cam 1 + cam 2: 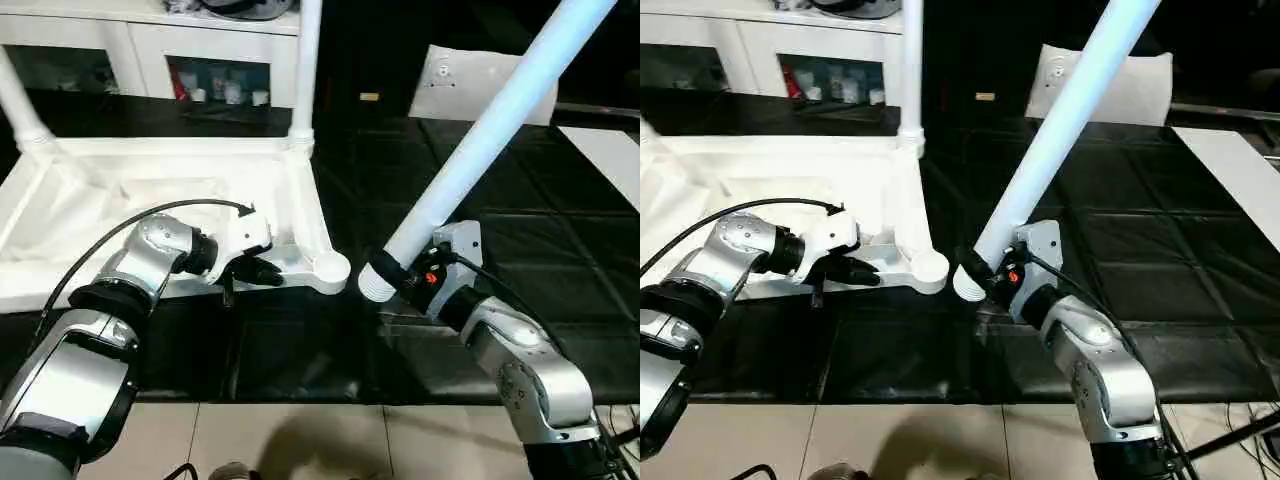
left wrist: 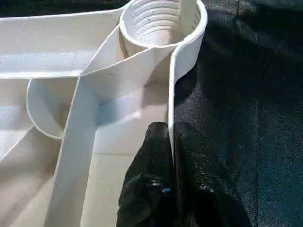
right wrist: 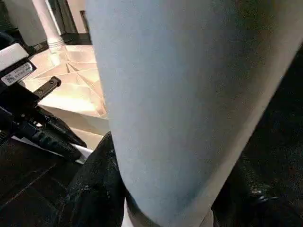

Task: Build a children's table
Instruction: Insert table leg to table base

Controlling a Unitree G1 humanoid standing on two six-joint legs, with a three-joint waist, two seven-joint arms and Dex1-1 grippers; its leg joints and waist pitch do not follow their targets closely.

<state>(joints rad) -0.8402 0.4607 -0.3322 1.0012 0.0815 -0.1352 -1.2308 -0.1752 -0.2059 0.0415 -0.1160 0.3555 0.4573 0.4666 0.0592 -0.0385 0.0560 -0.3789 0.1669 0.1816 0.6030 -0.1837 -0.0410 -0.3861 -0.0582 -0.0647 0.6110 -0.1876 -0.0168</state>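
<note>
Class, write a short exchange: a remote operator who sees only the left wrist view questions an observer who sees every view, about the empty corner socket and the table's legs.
Operator: My left gripper is clamped on the tabletop rim, near an empty socket. Where is the next leg?
Observer: The right gripper holds a tilted leg, its ribbed end beside that socket, not in it.
Operator: Are any legs fitted?
Observer: Two upright legs stand in the far corners, one on the right and one on the left.
</note>
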